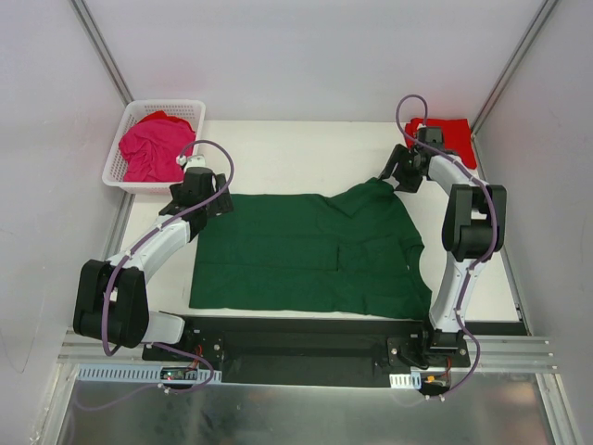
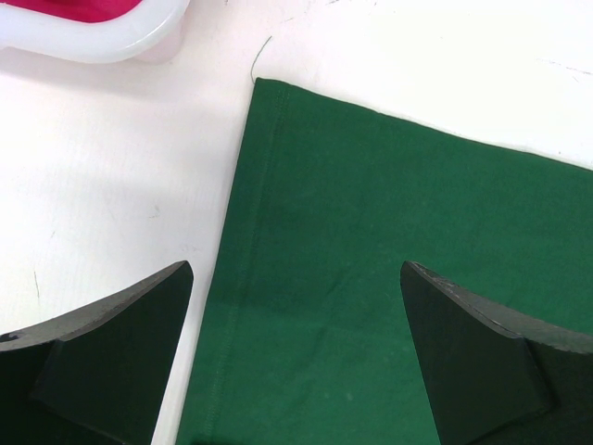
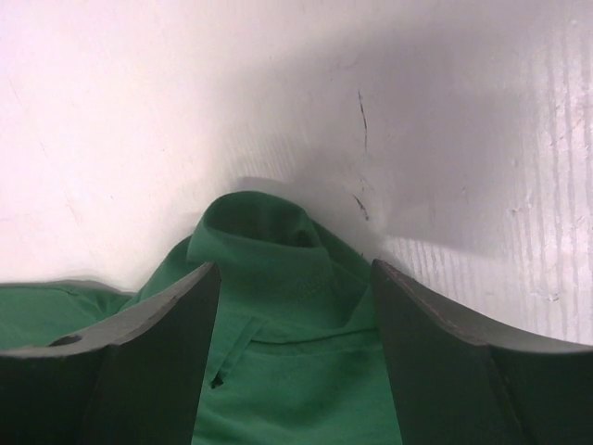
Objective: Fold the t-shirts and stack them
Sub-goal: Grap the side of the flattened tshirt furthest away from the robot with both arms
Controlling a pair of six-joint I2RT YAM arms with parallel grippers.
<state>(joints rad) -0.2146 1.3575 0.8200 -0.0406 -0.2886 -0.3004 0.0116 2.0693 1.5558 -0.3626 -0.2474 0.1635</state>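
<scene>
The dark green t-shirt [image 1: 310,250] lies spread flat across the middle of the table. My left gripper [image 1: 215,204] hangs open over the shirt's far left corner. In the left wrist view that gripper [image 2: 295,269] holds nothing, with the hemmed edge of the green t-shirt [image 2: 371,185] running below it. My right gripper [image 1: 389,181] is at the shirt's far right, where the cloth rises in a bump. Its jaws [image 3: 295,269] stand apart, astride a bunched fold of the green t-shirt [image 3: 296,352]. The red t-shirt [image 1: 454,134] lies at the back right. The pink t-shirt [image 1: 153,148] sits in the basket.
A white lattice basket [image 1: 125,176] stands at the back left corner, and its rim [image 2: 93,42] shows in the left wrist view. Enclosure walls stand close on both sides and at the back. The black mounting rail [image 1: 306,338] runs along the near edge.
</scene>
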